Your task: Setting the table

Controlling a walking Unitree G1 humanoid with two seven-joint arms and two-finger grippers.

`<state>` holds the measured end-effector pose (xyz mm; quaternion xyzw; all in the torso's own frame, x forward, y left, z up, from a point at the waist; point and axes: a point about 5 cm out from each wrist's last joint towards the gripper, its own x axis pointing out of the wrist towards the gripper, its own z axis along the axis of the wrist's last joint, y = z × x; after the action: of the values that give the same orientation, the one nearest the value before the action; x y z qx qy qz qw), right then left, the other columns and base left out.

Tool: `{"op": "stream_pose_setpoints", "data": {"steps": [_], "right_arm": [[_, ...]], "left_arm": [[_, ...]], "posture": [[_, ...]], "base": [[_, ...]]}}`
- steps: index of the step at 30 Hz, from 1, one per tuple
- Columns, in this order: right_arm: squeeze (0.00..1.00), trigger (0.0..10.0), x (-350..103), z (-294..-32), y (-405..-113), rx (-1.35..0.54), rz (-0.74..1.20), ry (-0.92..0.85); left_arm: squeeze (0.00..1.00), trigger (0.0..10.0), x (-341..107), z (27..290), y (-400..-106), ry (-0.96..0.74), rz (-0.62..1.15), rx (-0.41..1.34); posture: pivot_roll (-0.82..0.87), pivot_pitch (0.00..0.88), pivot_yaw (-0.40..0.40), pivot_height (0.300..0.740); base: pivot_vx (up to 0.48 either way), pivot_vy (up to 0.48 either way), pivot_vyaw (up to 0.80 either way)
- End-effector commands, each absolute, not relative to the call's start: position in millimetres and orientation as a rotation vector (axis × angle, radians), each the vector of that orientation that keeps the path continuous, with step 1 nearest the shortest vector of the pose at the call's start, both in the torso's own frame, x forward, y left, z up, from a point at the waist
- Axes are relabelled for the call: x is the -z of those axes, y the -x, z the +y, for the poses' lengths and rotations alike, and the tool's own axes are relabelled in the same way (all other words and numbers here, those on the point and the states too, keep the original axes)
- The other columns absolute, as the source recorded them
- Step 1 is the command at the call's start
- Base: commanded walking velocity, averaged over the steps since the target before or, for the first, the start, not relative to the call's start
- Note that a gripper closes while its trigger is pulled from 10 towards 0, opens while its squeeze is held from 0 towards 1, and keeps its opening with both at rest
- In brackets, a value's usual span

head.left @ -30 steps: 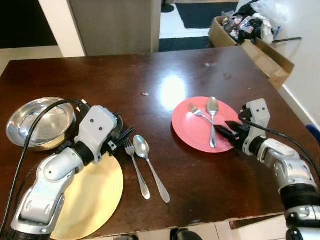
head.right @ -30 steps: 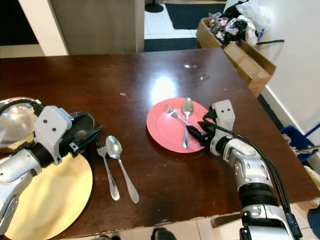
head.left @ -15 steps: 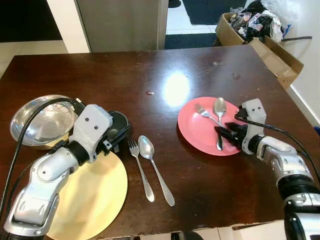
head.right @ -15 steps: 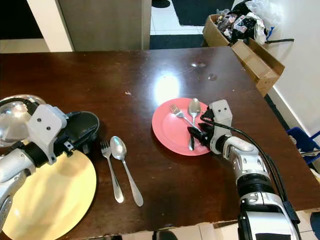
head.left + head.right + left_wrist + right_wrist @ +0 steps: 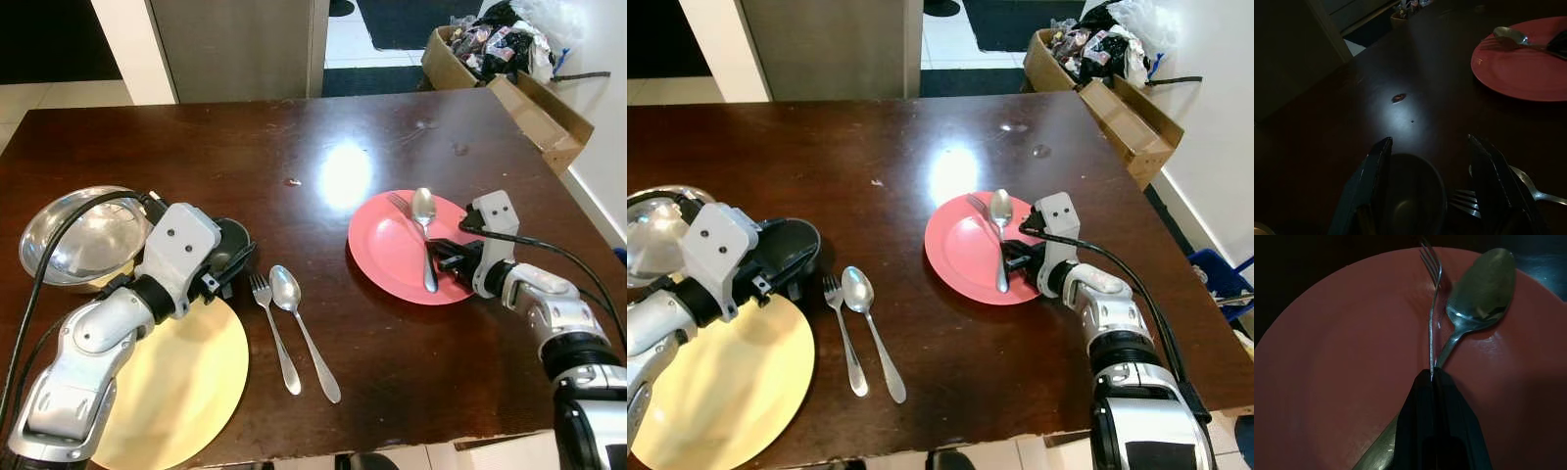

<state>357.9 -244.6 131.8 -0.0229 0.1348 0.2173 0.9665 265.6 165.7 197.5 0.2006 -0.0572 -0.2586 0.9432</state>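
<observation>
On the dark wooden surface (image 5: 294, 127), at the robot's far left, sits a silver metal bowl (image 5: 73, 240). Just in front of it lies a yellow plate (image 5: 186, 377), partly covered by the left arm. The left end effector (image 5: 1430, 183) is spread wide, its two fingers (image 5: 1374, 181) standing either side of a small dark bowl (image 5: 1410, 188) at the yellow plate's far edge; contact with the bowl's wall cannot be confirmed. To the right of that bowl, a fork (image 5: 271, 328) and a spoon (image 5: 302, 328) lie side by side on the bare surface, handles toward the robot.

Right of centre is a red plate (image 5: 387, 245). A second spoon (image 5: 425, 235) rests on it, bowl end away from the robot. The right end effector (image 5: 1432, 377) is closed on the handle of a second fork (image 5: 1431, 308), which is turned on edge, tines pointing away, beside the spoon on the red plate. Beyond the surface's far right corner stands an open cardboard box (image 5: 519, 88).
</observation>
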Motion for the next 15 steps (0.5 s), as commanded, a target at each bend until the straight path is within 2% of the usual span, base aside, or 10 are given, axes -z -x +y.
{"op": "stream_pose_setpoints", "data": {"steps": [1, 8, 9, 10, 15], "right_arm": [[0.0, 0.0, -136, -246, -358, -0.432, 0.234, 0.018], [0.0, 0.0, -158, -234, -360, -0.446, 0.093, 0.0], [0.0, 2.5, -164, -230, -360, -0.449, 0.054, -0.01], [0.0, 10.0, -176, -222, -358, -0.451, -0.016, -0.043], [0.0, 10.0, -197, -202, -345, -0.483, -0.14, -0.148]], "left_arm": [[0.0, 10.0, -195, 162, -265, -0.413, -0.114, 0.531], [0.0, 10.0, -193, 164, -268, -0.402, -0.114, 0.486], [0.0, 10.0, -192, 165, -269, -0.4, -0.111, 0.477], [0.0, 10.0, -191, 166, -269, -0.395, -0.108, 0.468], [0.0, 10.0, -188, 166, -269, -0.396, -0.101, 0.458]], "posture": [[-0.01, 0.076, 0.064, 0.74], [-0.02, 0.079, 0.059, 0.74], [-0.02, 0.079, 0.059, 0.74], [-0.02, 0.081, 0.06, 0.74], [-0.03, 0.085, 0.06, 0.74]], "base": [[0.0, 0.0, 0.0], [0.0, 0.0, 0.0], [0.0, 0.0, 0.0], [0.0, 0.0, 0.0], [0.0, 0.0, 0.0]]}}
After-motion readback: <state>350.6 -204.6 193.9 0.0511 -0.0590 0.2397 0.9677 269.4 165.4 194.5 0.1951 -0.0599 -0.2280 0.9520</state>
